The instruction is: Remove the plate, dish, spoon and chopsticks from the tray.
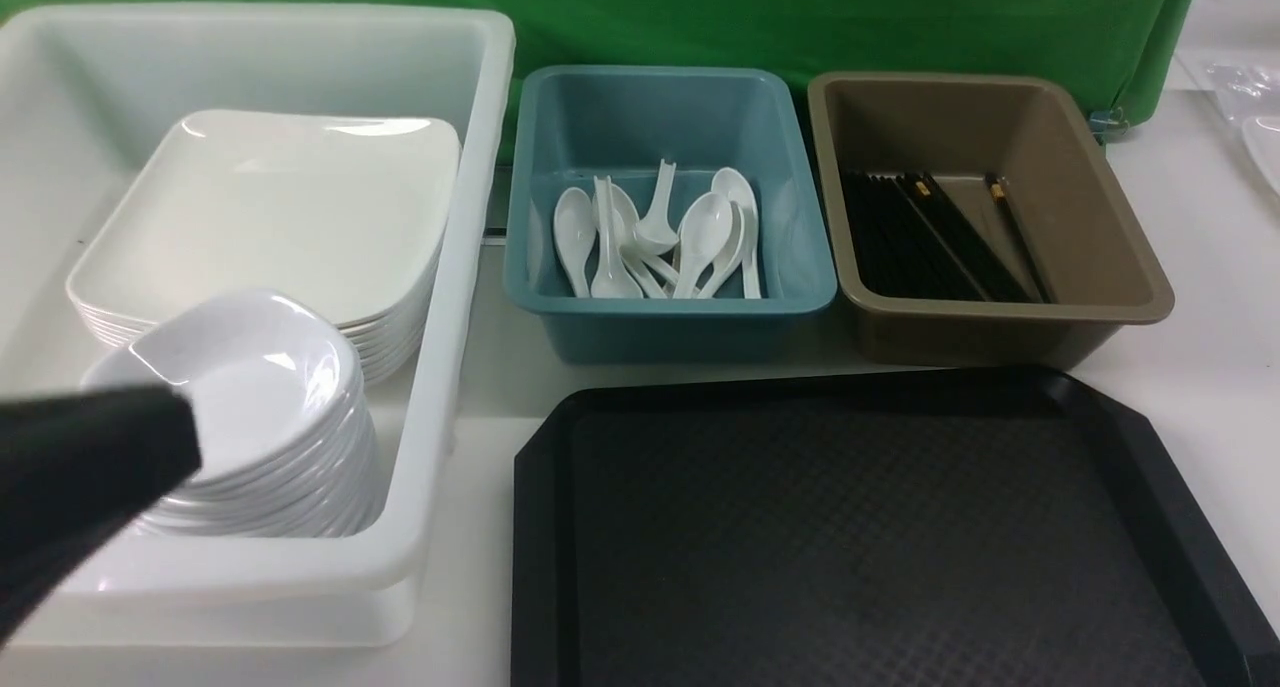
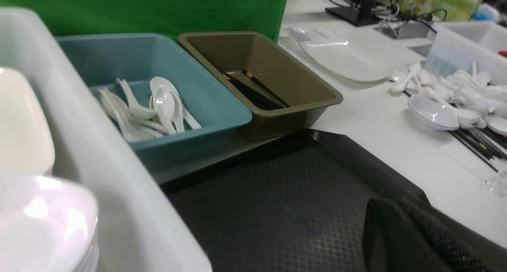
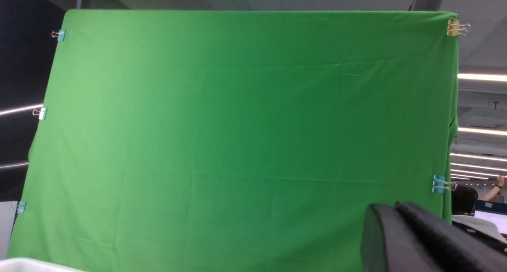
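- So the tray point(image 1: 860, 527) sits bare; everything else is placed off it.
- Behind the tray: teal bin point(image 1: 668, 217) holding spoons point(image 1: 655, 237), and a brown bin point(image 1: 985, 207) with the chopsticks point(image 1: 930, 237).
- Beside the tray: white bin point(image 1: 455, 267) with stacked plates point(image 1: 265, 217) and small bowls point(image 1: 260, 407).
- Left gripper point(image 1: 90, 467) hangs over the bowls, empty; the jaws are shut.
- Right gripper point(image 3: 416, 240) faces the green backdrop point(image 3: 245, 137); can't tell if its jaws are spread.

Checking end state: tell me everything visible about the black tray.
The tray is black plastic by its look, rectangular with cut-off corners, a raised rim and a fine diamond-textured floor. It lies flat on the white table, just in front of the teal bin and brown bin, beside the white bin. Nothing rests on the part shown; its near edge is out of frame.
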Motion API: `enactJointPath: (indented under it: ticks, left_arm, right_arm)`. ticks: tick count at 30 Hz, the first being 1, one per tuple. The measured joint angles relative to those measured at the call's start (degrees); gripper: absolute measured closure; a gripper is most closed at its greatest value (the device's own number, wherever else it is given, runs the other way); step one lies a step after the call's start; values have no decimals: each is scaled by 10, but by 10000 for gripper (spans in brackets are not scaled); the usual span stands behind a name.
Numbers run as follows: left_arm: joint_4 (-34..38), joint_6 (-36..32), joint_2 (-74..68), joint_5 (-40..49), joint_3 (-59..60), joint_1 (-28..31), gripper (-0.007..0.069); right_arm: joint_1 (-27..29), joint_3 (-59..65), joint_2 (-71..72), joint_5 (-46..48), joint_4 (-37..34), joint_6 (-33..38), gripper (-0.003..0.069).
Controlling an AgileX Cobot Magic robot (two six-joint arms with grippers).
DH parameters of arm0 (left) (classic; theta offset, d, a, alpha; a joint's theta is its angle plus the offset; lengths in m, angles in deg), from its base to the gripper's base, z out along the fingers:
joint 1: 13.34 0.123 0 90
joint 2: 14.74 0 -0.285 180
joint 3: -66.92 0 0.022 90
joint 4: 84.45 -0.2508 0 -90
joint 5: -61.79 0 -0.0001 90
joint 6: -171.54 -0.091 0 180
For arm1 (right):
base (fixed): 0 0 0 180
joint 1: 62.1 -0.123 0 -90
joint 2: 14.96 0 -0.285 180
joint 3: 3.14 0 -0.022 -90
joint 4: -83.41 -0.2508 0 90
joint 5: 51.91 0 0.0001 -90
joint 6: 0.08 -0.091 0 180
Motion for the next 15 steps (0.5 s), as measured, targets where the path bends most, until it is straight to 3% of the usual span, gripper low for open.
enactJointPath:
  ticks: [7,15]
  left_arm:
    - [0,15,113,-42,88,0,617]
    - [3,18,142,-55,100,0,615]
  right_arm:
    - [0,0,1,0,0,-1,570]
    - [0,0,2,0,0,-1,553]
